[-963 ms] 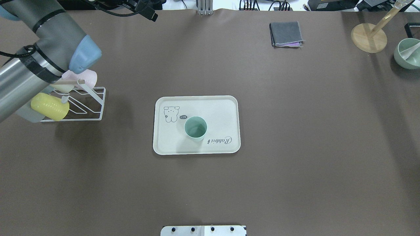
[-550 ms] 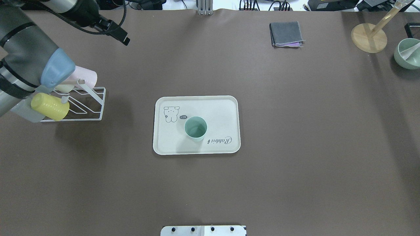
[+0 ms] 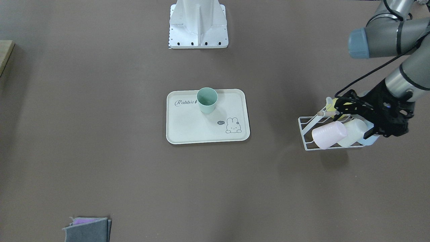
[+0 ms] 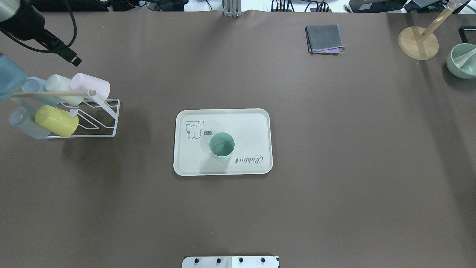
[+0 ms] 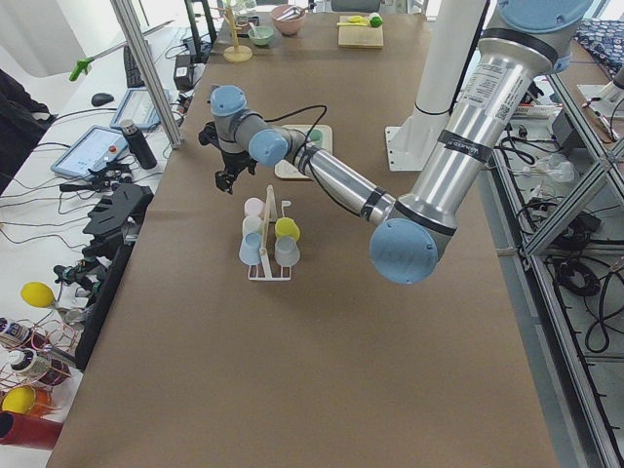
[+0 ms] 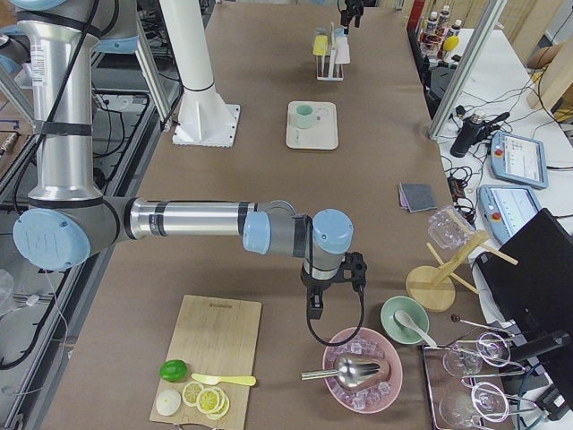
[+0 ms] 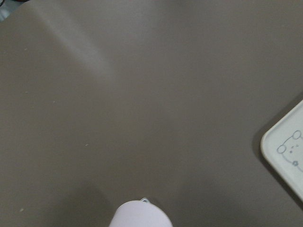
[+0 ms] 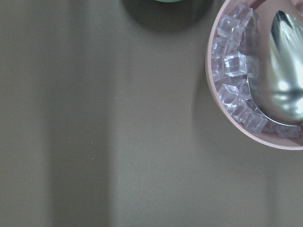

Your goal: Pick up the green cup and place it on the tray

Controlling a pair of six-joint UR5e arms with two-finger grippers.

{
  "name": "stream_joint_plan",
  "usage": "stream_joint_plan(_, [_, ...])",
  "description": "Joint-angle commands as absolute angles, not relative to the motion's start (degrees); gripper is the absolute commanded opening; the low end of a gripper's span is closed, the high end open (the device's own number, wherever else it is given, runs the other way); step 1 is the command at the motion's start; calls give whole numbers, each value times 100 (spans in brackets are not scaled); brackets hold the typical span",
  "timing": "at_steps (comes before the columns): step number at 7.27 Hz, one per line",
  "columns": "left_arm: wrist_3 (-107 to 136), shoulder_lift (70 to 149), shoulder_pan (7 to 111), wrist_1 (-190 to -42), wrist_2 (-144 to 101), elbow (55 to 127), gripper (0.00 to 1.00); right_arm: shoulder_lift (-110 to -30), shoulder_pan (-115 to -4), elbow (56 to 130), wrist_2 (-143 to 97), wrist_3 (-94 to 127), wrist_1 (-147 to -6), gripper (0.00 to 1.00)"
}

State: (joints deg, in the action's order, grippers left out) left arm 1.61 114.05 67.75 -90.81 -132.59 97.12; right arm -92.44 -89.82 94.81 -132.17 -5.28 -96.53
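Front-facing view: on the brown table (image 3: 100,161), the green cup (image 3: 207,99) stands upright, mouth up, long axis vertical, on the tray (image 3: 188,131) beside its "Rabbit" lettering. The left gripper (image 3: 337,108) hangs over the cup rack (image 3: 303,137), jaws apart.

Overhead: that gripper is mostly in view.

Right side view: the right gripper (image 6: 317,306)'s jaws stand apart.

"Rabbit" in dark script on the tray (image 3: 195,124), across from its bunny drawing (image 3: 233,126)

mint-green cup (image 4: 221,146), cream tray (image 4: 247,124) with bunny drawing (image 4: 194,129), brown table (image 4: 353,149), pink cup (image 4: 91,85), yellow cup (image 4: 56,121)
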Motion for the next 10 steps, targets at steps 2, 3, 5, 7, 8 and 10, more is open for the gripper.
stream_joint_plan(2, [-747, 11172, 7783, -7318, -13262, 9808, 98, -9246, -8982, 9475, -13219, -527, -9650, 100])
stream_joint_plan(3, [-834, 11084, 8222, -6721, -13263, 9843, 98, -9246, -8982, 9475, -13219, -527, -9650, 100])
stream_joint_plan(5, [-1379, 10550, 8795, -6513, -13210, 9835, 98, -9246, -8982, 9466, -13219, -527, -9650, 100])
stream_joint_plan(7, [-1711, 9654, 9166, -6609, -13271, 9818, 98, -9246, -8982, 9466, -13219, -527, -9650, 100])
stream_joint_plan(8, [-2288, 9476, 9141, -6801, -13263, 9696, 98, -9255, -8982, 9466, -13219, -527, -9650, 100])
stream_joint_plan(10, [-2276, 9308, 9123, -7021, -13271, 9345, 98, -9255, -8982, 9466, -13219, -527, -9650, 100])
